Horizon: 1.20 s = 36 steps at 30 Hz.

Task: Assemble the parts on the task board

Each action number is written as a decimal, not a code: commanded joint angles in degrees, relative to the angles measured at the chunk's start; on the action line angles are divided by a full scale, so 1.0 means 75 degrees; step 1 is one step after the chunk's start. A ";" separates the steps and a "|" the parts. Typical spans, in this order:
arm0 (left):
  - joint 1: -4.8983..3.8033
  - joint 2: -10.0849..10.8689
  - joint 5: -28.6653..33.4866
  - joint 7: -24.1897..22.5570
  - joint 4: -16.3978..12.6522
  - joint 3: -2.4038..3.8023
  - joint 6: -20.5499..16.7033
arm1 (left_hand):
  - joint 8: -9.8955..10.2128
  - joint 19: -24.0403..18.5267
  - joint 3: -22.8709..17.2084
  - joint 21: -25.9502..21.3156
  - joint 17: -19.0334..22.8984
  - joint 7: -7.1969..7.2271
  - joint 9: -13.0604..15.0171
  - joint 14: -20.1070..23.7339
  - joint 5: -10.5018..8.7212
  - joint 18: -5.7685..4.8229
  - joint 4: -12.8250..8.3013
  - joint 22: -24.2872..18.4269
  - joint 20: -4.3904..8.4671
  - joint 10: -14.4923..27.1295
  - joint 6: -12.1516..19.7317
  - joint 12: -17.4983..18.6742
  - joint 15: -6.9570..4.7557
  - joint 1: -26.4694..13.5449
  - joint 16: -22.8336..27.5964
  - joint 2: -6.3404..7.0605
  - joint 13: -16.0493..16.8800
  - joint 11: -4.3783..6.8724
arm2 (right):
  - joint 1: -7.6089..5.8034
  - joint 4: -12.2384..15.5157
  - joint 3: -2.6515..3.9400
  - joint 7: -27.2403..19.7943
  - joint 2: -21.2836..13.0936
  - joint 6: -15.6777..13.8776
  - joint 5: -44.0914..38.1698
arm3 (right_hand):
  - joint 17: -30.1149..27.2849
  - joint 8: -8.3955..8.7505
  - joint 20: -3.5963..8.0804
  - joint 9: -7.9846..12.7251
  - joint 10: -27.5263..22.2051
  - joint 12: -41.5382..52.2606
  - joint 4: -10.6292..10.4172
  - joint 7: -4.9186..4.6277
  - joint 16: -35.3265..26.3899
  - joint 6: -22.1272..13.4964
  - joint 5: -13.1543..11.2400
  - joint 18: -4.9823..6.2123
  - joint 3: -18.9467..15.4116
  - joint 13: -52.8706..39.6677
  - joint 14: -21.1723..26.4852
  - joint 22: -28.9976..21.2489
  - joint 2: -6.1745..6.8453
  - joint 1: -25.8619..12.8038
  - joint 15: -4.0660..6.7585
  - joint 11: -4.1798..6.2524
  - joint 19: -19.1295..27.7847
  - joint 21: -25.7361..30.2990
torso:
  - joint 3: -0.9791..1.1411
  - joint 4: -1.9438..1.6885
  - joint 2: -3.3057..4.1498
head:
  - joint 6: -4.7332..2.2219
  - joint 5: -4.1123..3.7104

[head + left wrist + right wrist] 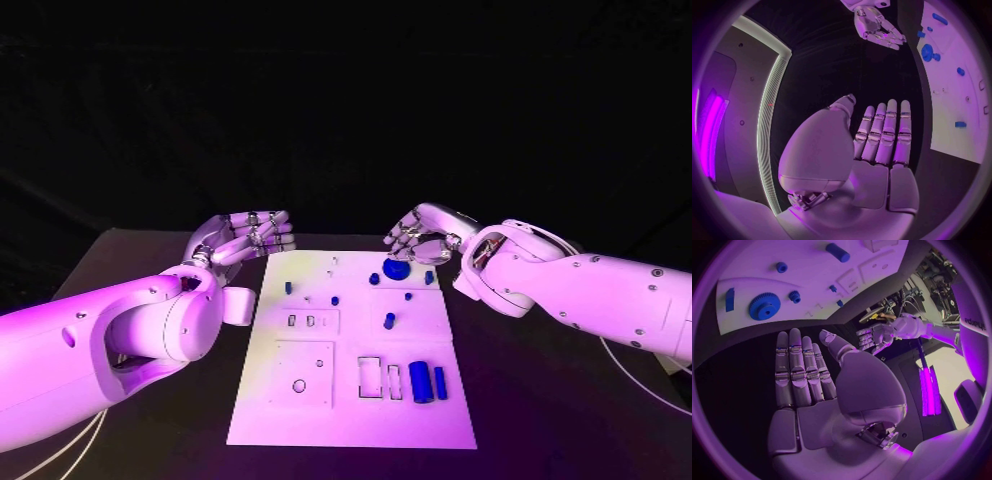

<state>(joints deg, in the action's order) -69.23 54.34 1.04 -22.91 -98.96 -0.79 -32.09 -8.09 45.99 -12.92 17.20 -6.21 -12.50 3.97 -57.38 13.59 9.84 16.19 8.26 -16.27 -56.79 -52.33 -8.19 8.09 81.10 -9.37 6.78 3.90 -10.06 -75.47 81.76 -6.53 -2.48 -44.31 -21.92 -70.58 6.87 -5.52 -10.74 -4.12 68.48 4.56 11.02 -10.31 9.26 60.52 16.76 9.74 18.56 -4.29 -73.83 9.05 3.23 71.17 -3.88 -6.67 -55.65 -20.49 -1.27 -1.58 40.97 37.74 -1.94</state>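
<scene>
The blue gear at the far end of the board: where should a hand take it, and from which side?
Probably by its toothed rim, from above. The blue gear lies flat on the task board, so only rim and top face are free. The right hand is nearest, open beside it.

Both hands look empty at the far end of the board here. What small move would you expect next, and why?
Probably the right robot hand lowers onto the large blue toothed gear and closes on it. That hand hovers just beyond the gear at the far end of the white task board, fingers extended and holding nothing. The left robot hand is off the board's far left corner, also empty.
</scene>
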 commanded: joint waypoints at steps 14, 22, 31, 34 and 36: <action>-0.0144 0.0273 0.0085 -0.0048 -0.0746 0.0107 0.0271 | 0.0056 0.0106 -0.0052 0.0076 -0.0013 0.0001 -0.0012 -0.0061 -0.0049 0.0092 -0.0005 0.0025 0.0008 -0.0058 -0.0063 0.0063 -0.0004 0.0019 0.0049 -0.0037 0.0002 0.0010 | -0.0138 0.0248 0.0015 0.1416 0.0255 0.1154 -0.3369 | 0.2738 0.0181 0.0714 -0.0026 -0.0188 -0.0060 -0.0562 0.0341 0.2813 0.0224 0.0445 0.0082 -0.0539 -0.0280 -0.1550 0.1211 0.0574 0.0126 0.0569 0.0290 -0.1543 -0.1940 | -0.0127 -0.0151 0.0529 | -0.0162 -0.0181; -0.0183 0.0296 0.0086 -0.0024 -0.0807 0.0111 0.0285 | 0.0080 0.0135 -0.0047 0.0102 -0.0011 -0.0012 -0.0018 -0.0055 -0.0050 0.0092 -0.0008 0.0033 0.0015 -0.0054 -0.0059 0.0094 0.0002 0.0021 0.0078 -0.0026 -0.0003 0.0001 | -0.0143 0.0208 0.0016 0.1533 0.0332 0.1296 -0.3583 | 0.5365 0.0167 0.0716 -0.0040 -0.0362 -0.0013 -0.0775 0.0359 0.5522 0.0236 0.0556 0.0050 -0.0574 -0.0399 -0.1626 0.1894 0.0576 0.0269 0.0582 0.0278 -0.1604 -0.2700 | -0.0150 -0.0186 0.0641 | -0.0186 -0.0215; -0.0208 0.0323 0.0086 -0.0001 -0.0844 0.0112 0.0298 | 0.0087 0.0140 -0.0046 0.0108 -0.0011 -0.0016 -0.0019 -0.0052 -0.0050 0.0091 -0.0009 0.0034 0.0016 -0.0050 -0.0056 0.0104 0.0005 0.0022 0.0087 -0.0023 -0.0005 -0.0003 | -0.0143 0.0096 0.0015 0.1619 0.0405 0.1363 -0.3694 | 0.7415 0.0162 0.0709 -0.0048 -0.0338 -0.0004 -0.0942 0.0343 0.7682 0.0261 0.0695 -0.0228 -0.0377 -0.0448 -0.1693 0.4287 0.0641 0.0335 0.0565 0.0293 -0.2148 -0.4644 | -0.0158 -0.0215 0.0721 | -0.0224 -0.0227; -0.0214 0.0333 0.0086 0.0001 -0.0858 0.0112 0.0304 | 0.0092 0.0143 -0.0045 0.0110 -0.0010 -0.0018 -0.0020 -0.0051 -0.0050 0.0091 -0.0009 0.0035 0.0017 -0.0048 -0.0054 0.0110 0.0006 0.0023 0.0092 -0.0021 -0.0006 -0.0004 | -0.0143 0.0062 0.0015 0.1621 0.0427 0.1347 -0.3707 | 0.7561 0.0158 0.0705 -0.0051 -0.0339 -0.0008 -0.0970 0.0333 0.7840 0.0274 0.0700 -0.0249 -0.0330 -0.0449 -0.1685 0.4510 0.0639 0.0344 0.0560 0.0285 -0.2177 -0.4820 | -0.0157 -0.0218 0.0751 | -0.0249 -0.0215; -0.0218 0.0342 0.0086 -0.0002 -0.0862 0.0112 0.0300 | 0.0092 0.0143 -0.0045 0.0110 -0.0010 -0.0018 -0.0020 -0.0051 -0.0050 0.0091 -0.0009 0.0035 0.0017 -0.0048 -0.0054 0.0110 0.0006 0.0023 0.0092 -0.0021 -0.0006 -0.0004 | -0.0142 0.0042 0.0015 0.1618 0.0442 0.1328 -0.3712 | 0.7673 0.0153 0.0701 -0.0054 -0.0329 -0.0006 -0.0994 0.0330 0.7960 0.0288 0.0708 -0.0270 -0.0294 -0.0452 -0.1687 0.4689 0.0632 0.0346 0.0558 0.0284 -0.2213 -0.4960 | -0.0156 -0.0223 0.0765 | -0.0239 -0.0221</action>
<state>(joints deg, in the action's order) -70.71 56.89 1.56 -22.70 -105.19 -0.01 -31.01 -7.59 46.61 -12.91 17.75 -6.24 -12.48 3.86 -57.37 13.60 9.82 16.18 8.43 -16.06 -56.78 -52.32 -7.65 8.09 81.10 -8.86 6.78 3.88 -10.06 -76.52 82.15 -6.44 8.96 -41.12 -12.94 -96.84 64.17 -4.35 -5.52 -4.44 66.07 4.34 3.75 -7.95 68.71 62.46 21.87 8.82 16.07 -7.62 -83.93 43.82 7.94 73.09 0.12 -4.57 -71.76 -57.38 -2.45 -3.19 46.43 35.94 -3.62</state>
